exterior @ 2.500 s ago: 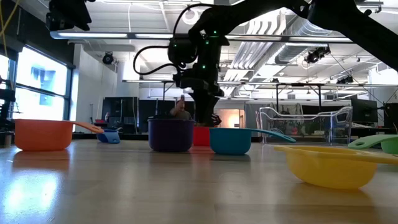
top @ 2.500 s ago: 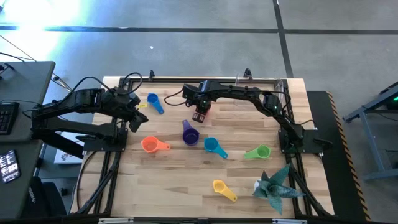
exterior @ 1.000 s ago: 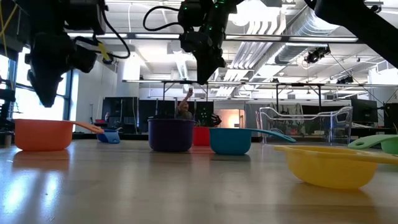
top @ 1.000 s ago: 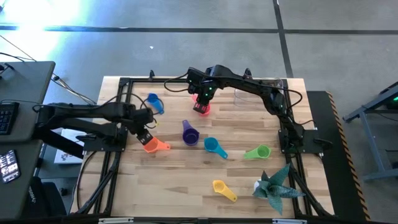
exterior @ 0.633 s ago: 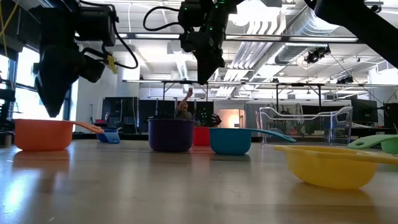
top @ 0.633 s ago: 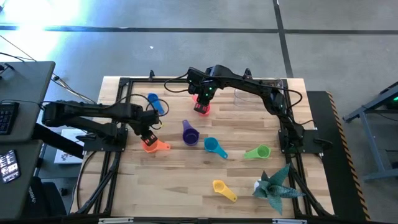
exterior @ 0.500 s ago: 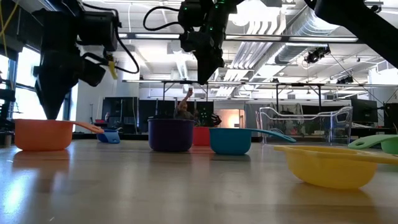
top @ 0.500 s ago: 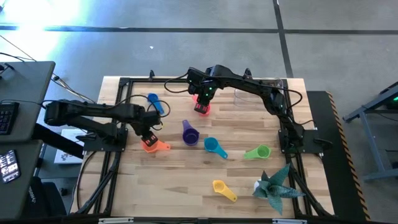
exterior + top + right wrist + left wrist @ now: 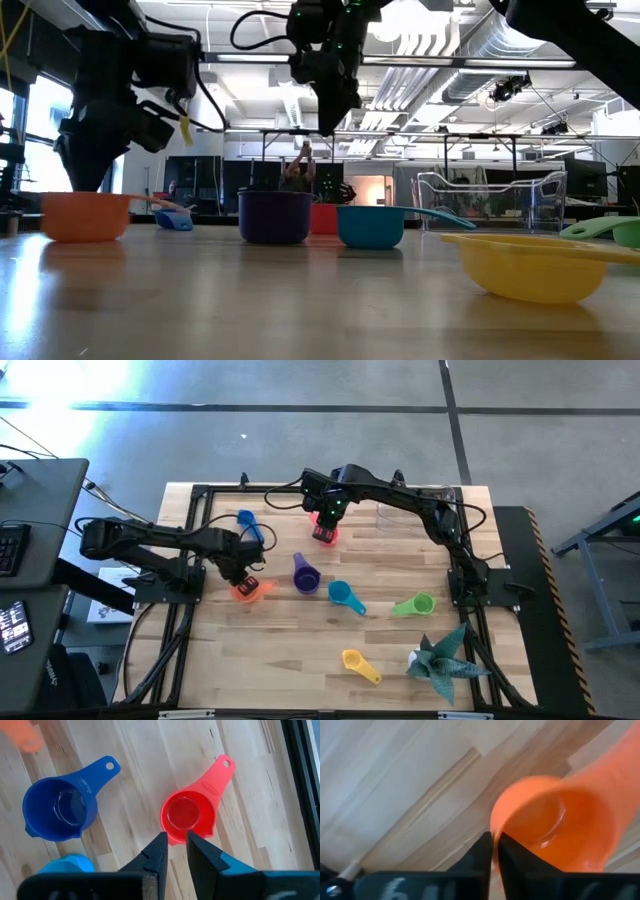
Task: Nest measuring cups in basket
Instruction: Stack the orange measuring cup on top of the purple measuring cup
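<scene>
Left wrist view shows the left tool (image 9: 494,851) now pinched shut on the orange cup's (image 9: 555,822) rim on the counter (image 9: 300,650), ready for lifting toward the far clear basket (image 9: 490,200); the right tool (image 9: 174,851) hovers narrow over the red cup (image 9: 187,817).

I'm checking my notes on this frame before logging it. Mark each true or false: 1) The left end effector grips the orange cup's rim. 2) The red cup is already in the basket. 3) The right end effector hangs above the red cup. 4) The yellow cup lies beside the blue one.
1) True: the left end effector pinches the orange cup at its rim.
2) False: the red cup lies on the table; the basket holds nothing.
3) True: the right end effector hangs above it, holding nothing.
4) False: the yellow cup lies far from the blue cup.
</scene>
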Action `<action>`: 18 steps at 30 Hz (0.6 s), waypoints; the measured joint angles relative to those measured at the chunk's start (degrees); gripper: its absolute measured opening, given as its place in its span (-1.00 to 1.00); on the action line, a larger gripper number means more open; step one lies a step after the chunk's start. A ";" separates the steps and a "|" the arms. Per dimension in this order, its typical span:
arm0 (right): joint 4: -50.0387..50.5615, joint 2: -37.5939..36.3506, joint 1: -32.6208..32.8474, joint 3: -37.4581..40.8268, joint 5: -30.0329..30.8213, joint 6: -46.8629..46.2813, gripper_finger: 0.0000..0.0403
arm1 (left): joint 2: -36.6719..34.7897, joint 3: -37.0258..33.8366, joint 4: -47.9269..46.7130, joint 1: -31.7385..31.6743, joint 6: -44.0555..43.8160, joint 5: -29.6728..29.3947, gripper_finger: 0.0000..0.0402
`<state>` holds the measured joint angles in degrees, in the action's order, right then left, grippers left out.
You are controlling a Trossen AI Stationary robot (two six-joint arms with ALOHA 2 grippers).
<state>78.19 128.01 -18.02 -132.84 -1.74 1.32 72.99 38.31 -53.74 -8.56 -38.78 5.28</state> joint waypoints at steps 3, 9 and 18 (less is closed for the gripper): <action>0.49 0.00 0.00 0.00 -0.02 -1.36 -0.69 | -0.02 0.04 1.54 0.00 -2.09 0.78 -0.96; 2.54 0.00 0.34 0.00 -0.39 -4.18 -0.69 | -0.37 0.04 5.23 0.19 -6.69 3.48 -0.97; 2.68 -2.45 2.01 -1.20 -0.35 -5.67 -0.69 | -5.05 0.10 5.95 3.28 -13.33 3.13 -0.98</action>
<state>80.87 125.56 -16.01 -134.04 -2.09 -4.35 67.94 38.41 -47.79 -5.27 -52.11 8.41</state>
